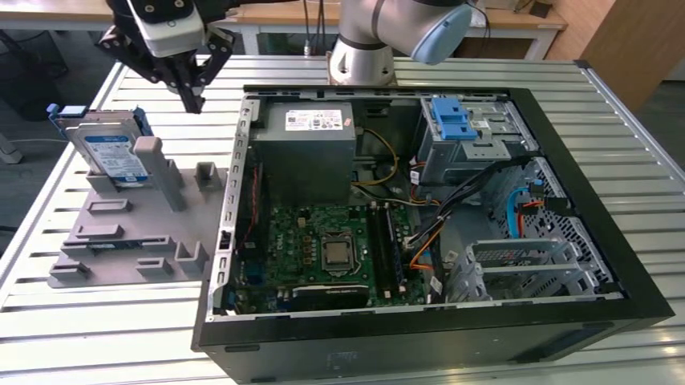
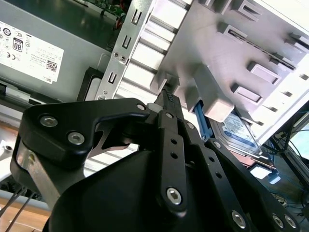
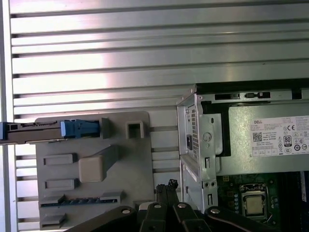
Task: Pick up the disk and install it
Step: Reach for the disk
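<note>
The disk point(image 1: 111, 154) is a silver drive with a blue-and-white label in a blue bracket. It stands on edge in the grey holder point(image 1: 127, 231) at the exterior view's left. It appears edge-on in the first wrist view point(image 3: 46, 132) and partly behind a holder post in the second wrist view point(image 2: 240, 133). My gripper point(image 1: 194, 103) hangs above the table between the holder and the computer case, to the exterior view's right of the disk and apart from it. Its black fingers point(image 3: 166, 189) are shut together with nothing between them; their tip point(image 2: 167, 98) points down at the slatted table.
The open black computer case point(image 1: 599, 241) lies on the slatted metal table point(image 1: 86, 337). Inside it are a power supply point(image 1: 310, 152), a motherboard point(image 1: 332, 249) and a grey drive bay with a blue latch point(image 1: 458, 120). The arm's base point(image 1: 362, 60) stands behind the case.
</note>
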Action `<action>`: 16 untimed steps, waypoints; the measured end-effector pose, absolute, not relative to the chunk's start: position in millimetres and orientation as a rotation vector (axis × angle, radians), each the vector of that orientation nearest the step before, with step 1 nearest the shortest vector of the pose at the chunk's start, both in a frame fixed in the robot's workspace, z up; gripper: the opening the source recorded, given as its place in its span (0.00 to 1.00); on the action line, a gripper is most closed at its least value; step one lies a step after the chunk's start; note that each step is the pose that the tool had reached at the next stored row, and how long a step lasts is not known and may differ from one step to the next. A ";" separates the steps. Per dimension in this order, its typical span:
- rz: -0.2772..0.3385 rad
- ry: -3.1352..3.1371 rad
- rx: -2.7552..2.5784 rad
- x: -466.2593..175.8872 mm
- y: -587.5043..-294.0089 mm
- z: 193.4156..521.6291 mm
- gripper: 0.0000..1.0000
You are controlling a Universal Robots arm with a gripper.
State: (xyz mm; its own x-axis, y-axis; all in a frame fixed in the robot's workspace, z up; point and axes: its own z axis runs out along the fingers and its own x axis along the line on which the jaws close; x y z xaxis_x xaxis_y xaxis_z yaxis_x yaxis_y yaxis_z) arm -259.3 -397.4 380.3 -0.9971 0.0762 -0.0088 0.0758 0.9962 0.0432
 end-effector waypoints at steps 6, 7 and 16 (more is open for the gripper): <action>0.067 3.128 0.119 -261.3 -397.4 380.0 0.11; 0.067 3.128 0.119 -261.7 -397.4 380.0 0.11; 0.067 3.128 0.119 -264.8 -397.4 379.5 0.11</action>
